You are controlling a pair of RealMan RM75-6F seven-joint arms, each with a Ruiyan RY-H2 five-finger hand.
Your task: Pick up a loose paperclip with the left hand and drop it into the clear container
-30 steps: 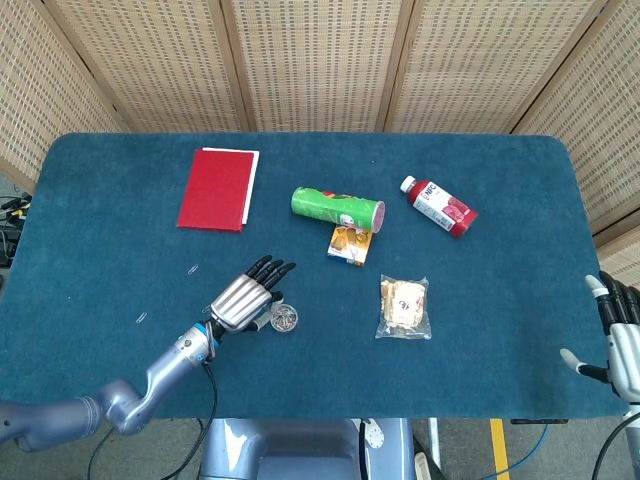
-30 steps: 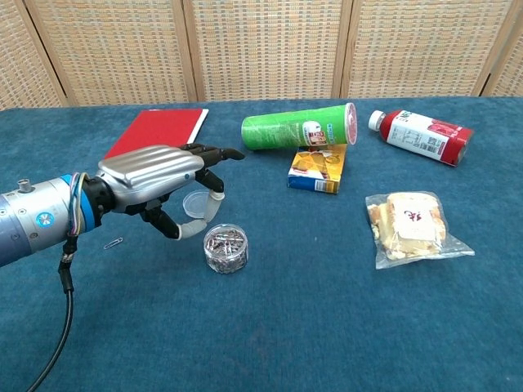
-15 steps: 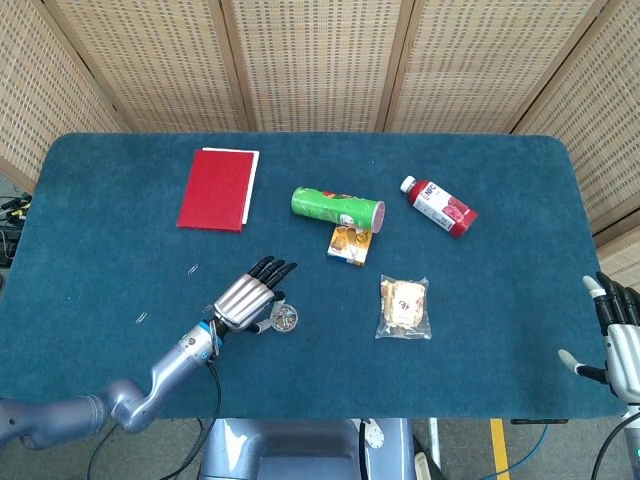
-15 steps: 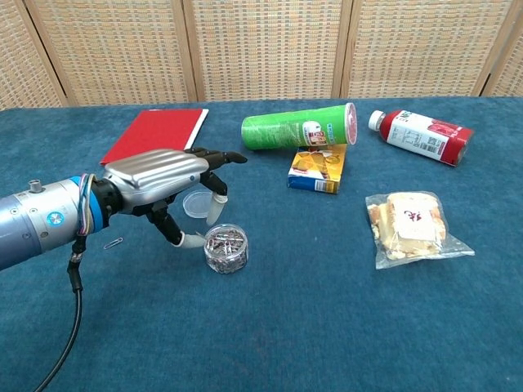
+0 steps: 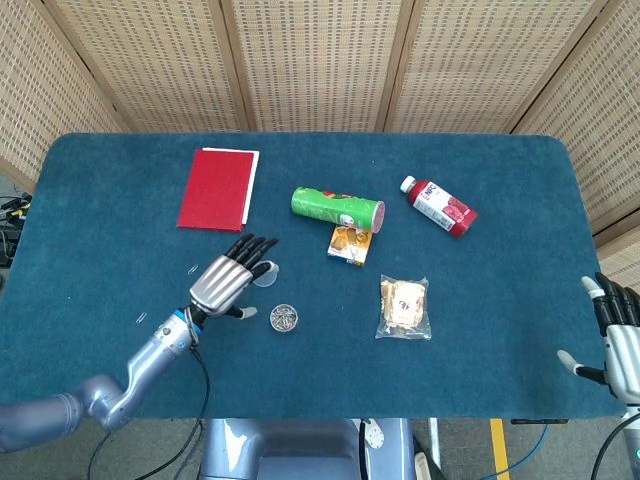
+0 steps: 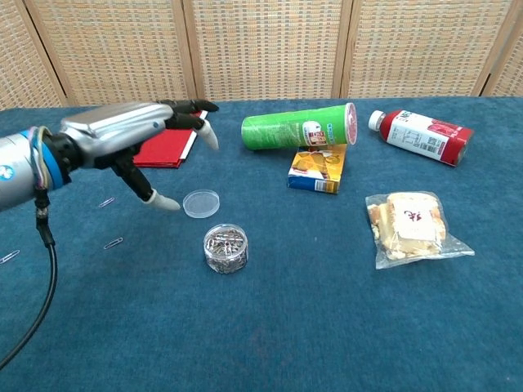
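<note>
Three loose clips [image 6: 113, 242] lie left of the tub [image 6: 225, 247]; the left hand [image 6: 131, 135], fingers spread and empty, would move away from the lid [image 6: 201, 203] sweeping toward them.

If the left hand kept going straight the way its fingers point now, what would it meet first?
Probably the green can. In the head view the left hand points up and to the right, over the small clear lid. It seems raised, so it likely passes above the lid; depth is unclear.
</note>
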